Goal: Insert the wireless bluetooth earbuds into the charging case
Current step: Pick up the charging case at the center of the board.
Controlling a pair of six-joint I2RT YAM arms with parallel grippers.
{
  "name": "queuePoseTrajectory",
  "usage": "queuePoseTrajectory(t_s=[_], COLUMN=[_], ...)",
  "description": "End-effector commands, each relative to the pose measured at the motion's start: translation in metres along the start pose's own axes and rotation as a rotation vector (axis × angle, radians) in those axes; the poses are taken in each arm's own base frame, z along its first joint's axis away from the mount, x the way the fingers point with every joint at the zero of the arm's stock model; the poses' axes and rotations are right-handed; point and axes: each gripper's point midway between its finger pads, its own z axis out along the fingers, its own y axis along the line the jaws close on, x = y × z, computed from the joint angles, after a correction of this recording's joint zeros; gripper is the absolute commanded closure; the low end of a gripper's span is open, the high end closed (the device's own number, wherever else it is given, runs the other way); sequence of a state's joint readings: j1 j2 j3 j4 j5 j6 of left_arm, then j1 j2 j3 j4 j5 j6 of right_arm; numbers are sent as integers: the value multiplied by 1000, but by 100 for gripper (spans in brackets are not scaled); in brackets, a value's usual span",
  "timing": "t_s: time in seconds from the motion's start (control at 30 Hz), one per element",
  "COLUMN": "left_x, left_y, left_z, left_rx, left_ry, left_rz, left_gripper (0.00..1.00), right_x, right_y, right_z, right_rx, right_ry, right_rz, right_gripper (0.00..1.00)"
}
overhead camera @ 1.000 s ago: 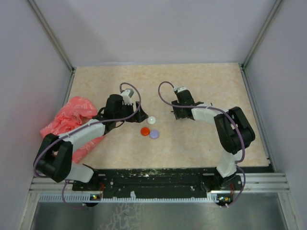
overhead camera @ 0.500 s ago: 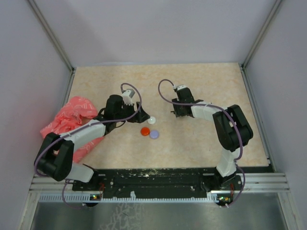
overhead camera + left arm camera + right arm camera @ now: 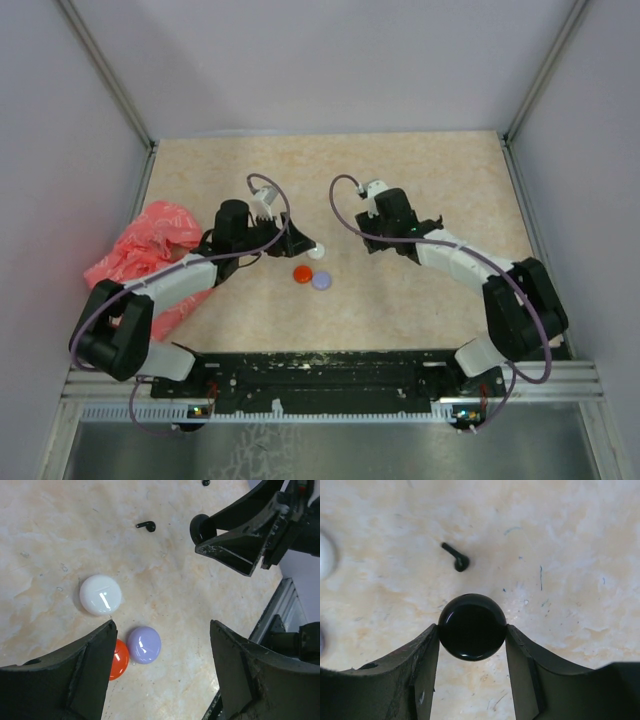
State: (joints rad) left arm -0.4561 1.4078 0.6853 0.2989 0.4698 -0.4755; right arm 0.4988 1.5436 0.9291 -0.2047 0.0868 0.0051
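Tabletop [image 3: 420,170] in mottled beige carries everything. A crumpled pink bag [image 3: 140,245] sits at its left edge, beside the left arm. The left gripper [image 3: 162,622] hangs wide apart and empty over the white case [image 3: 100,595], lilac case [image 3: 144,645] and red case [image 3: 119,659]. The right gripper [image 3: 472,630] pinches the black case [image 3: 471,626], a finger touching each side. The black earbud [image 3: 456,558] lies loose on the table just beside that case.

The black case looks closed, so it probably needs holding level and steady for its lid to be opened. Open room lies far and right; the round cases crowd the middle.
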Motion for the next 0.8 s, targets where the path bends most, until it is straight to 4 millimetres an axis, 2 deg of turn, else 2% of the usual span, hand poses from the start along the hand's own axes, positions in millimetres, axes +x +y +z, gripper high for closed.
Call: queuePoseTrajectory(t_s=[0.0,0.27,0.43,0.57,0.77], left_x=[-15,-28,-31,-28,-22], left_y=[-28,-62,-81,-95,-104], left_z=[-11,-31,-43,-50,-56], left_rx=[125,226,286,345,402], left_ry=[-36,-12,29,77,114], left_rz=[-15,30,33,29,17], left_gripper=[21,21,22,25,32], right_x=[-42,-74,-79,-82,-92], right_y=[30,87,123,143,157], right_z=[-40,-95,-121,-138,-148], right_rx=[-109,-281,-350,-379,-384], right_ry=[-183,-404,-486,-541,-609], right_rz=[-133,-374,-551,-644,-721], right_gripper=[54,54,54,54,54])
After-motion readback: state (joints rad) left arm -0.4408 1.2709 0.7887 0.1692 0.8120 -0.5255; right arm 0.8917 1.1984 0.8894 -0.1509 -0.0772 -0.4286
